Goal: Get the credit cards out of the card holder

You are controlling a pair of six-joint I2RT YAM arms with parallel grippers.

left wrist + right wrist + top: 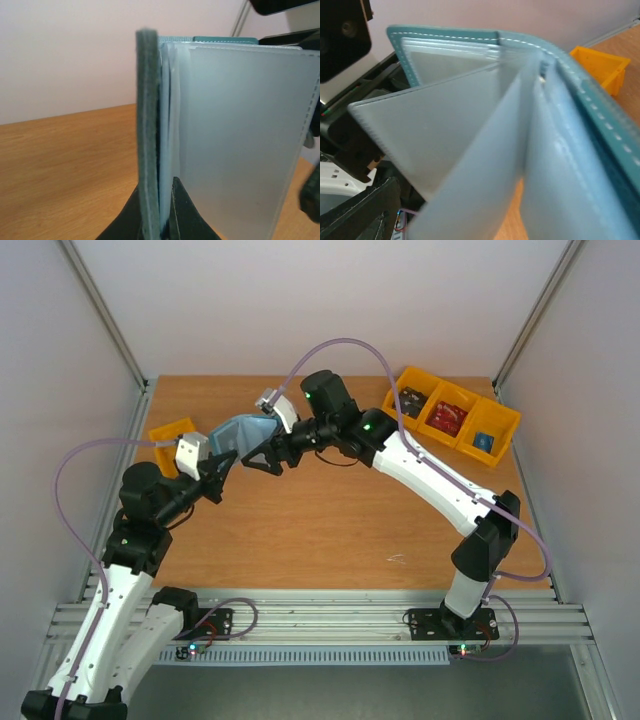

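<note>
The card holder (240,433) is a teal folding wallet held up off the table, open, with frosted pale sleeves fanned out. My left gripper (213,473) is shut on its teal cover (148,125); in the left wrist view the gripper (160,186) pinches the cover's lower edge and the sleeves (240,140) spread to the right. My right gripper (262,457) is open, right against the wallet's near side. In the right wrist view the sleeves (455,125) and teal cover (602,122) fill the frame, with one dark finger (355,215) at lower left. No credit cards show.
A row of yellow bins (460,420) at the back right holds a black, a red and a blue item. Another yellow bin (170,430) sits at the back left, behind the left gripper. A yellow bin (600,65) shows past the wallet. Frame posts stand at the back corners.
</note>
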